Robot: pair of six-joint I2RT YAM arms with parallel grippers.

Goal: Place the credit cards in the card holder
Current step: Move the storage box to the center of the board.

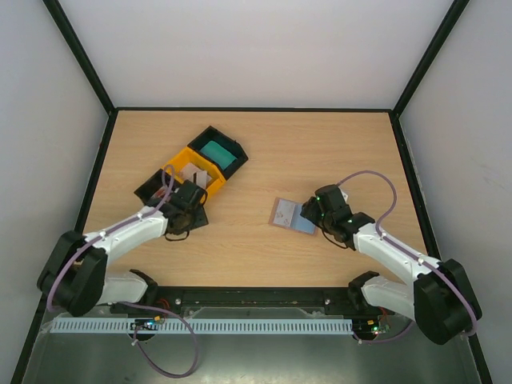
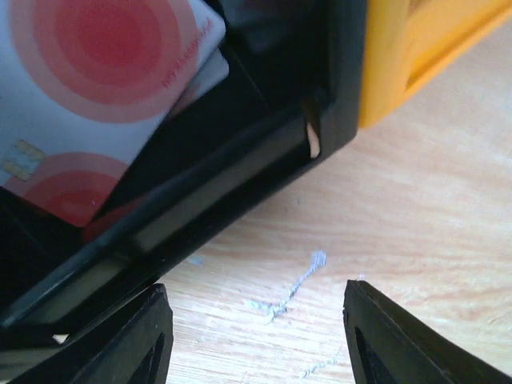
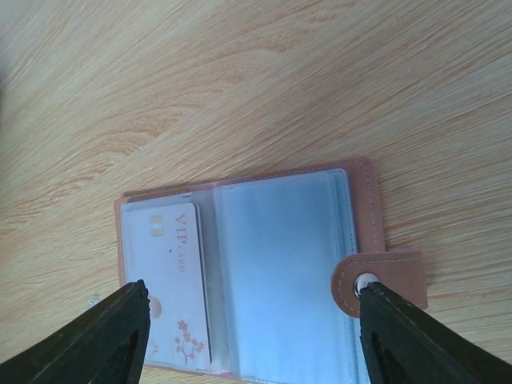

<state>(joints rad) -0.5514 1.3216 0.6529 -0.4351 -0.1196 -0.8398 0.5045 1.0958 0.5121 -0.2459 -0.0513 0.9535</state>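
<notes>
- Right claw [image 3: 252, 336], spread and empty, hovers over the open card holder [image 3: 280, 272]; one pale card [image 3: 168, 288] sits inside.
- Left claw [image 2: 256, 336], spread, far from the holder, by the tray [image 2: 240, 184] of red-and-white cards [image 2: 104, 72].
- Best: pinch one card's edge, with the holder braced flat.

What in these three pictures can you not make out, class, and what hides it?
Left wrist view: how many red-and-white cards lie in the black tray; the picture's edge and the tray wall cut them off.
Right wrist view: the card holder's lower edge; the frame bottom and the fingers hide it.
Top view: the pale cards in the yellow tray; too small to count.
</notes>
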